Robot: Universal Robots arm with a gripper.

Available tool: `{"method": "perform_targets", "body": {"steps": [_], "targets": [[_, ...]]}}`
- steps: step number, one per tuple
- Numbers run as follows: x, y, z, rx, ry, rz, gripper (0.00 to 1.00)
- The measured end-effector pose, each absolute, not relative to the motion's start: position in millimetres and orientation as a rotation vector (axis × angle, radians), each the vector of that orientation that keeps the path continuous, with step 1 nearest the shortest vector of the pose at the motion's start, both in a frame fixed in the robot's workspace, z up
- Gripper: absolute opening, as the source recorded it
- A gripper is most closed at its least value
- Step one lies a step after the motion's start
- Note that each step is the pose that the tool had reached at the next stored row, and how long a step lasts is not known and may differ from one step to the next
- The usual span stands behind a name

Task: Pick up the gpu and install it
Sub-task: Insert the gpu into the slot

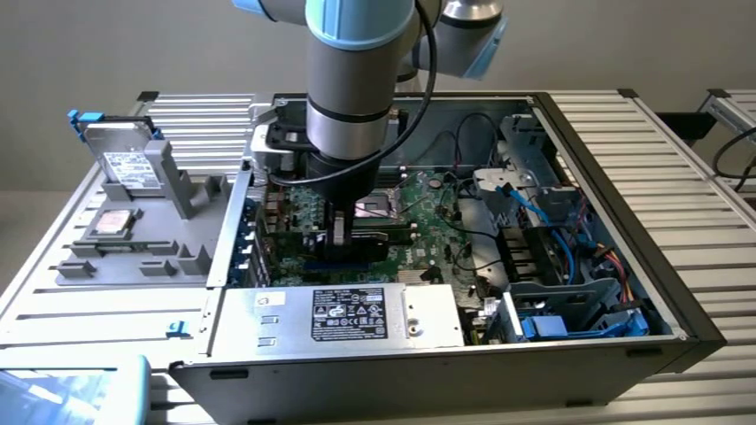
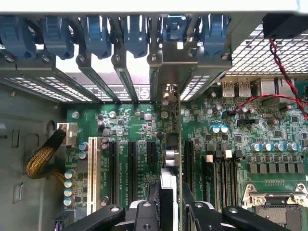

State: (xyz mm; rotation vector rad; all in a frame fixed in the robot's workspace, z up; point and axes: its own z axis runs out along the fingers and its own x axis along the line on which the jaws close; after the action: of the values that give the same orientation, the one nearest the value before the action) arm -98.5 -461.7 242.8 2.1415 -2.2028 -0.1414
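In the wrist view the gpu appears edge-on, standing upright over the green motherboard. Its silvery end bracket lies against the rear slot openings of the case. My gripper is shut on the gpu, with one black finger on each side of the card. I cannot tell whether the card's edge sits in the black expansion slot below it. In the exterior view my gripper reaches straight down into the open computer case, over the motherboard.
Blue slot latches line the rear wall. A white slot, several black slots and a yellow braided cable lie beside the card. The CPU socket is close by. The power supply, a drive cage with blue cables and a hard drive holder surround the work area.
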Motion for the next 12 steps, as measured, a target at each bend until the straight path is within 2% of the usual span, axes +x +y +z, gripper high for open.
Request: {"method": "perform_targets", "body": {"steps": [12], "targets": [[-97.5,-462.1,242.8,2.158,-2.185,-0.142,0.28]]}}
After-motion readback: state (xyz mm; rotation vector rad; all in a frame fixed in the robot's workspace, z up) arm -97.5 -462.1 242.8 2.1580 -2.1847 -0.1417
